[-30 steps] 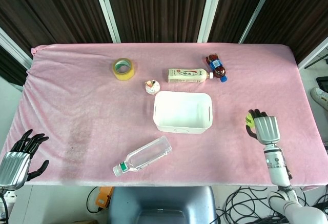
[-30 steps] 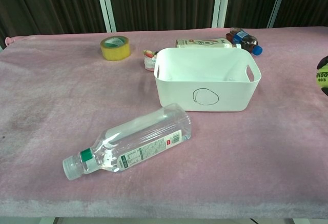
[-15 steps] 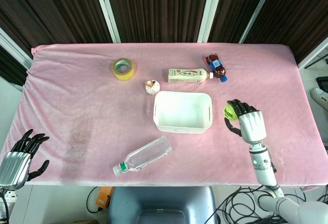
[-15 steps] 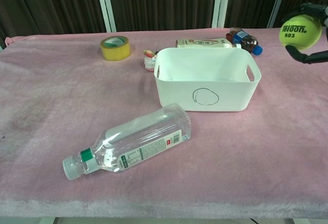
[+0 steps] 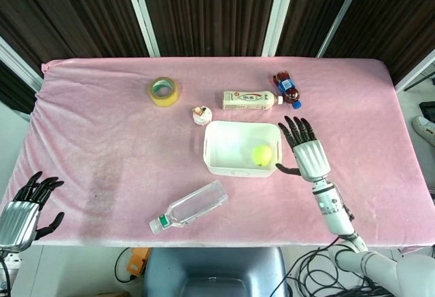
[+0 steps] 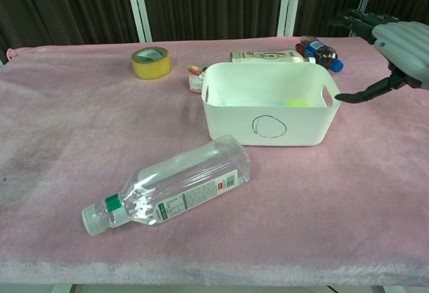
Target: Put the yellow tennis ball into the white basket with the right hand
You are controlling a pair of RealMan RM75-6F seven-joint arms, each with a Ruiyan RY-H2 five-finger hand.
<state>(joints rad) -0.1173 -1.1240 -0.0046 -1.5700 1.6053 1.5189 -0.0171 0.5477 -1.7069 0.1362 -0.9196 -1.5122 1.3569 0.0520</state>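
Yellow tennis ball (image 5: 262, 155) lies inside the white basket (image 5: 242, 169)
The right hand (image 5: 307, 151) hovers just beside the basket's right rim, fingers spread and holding nothing; the left hand (image 5: 26, 208) sits empty with fingers apart at the table's near-left corner

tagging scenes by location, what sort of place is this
Probably a lab test bench: a pink-clothed table set before dark curtains, with loose cables on the floor beneath it.

three bottles (image 5: 190, 206) (image 5: 249, 100) (image 5: 286, 89) (one clear), one basket (image 5: 242, 168), one ball (image 5: 262, 154), one tape roll (image 5: 164, 91)
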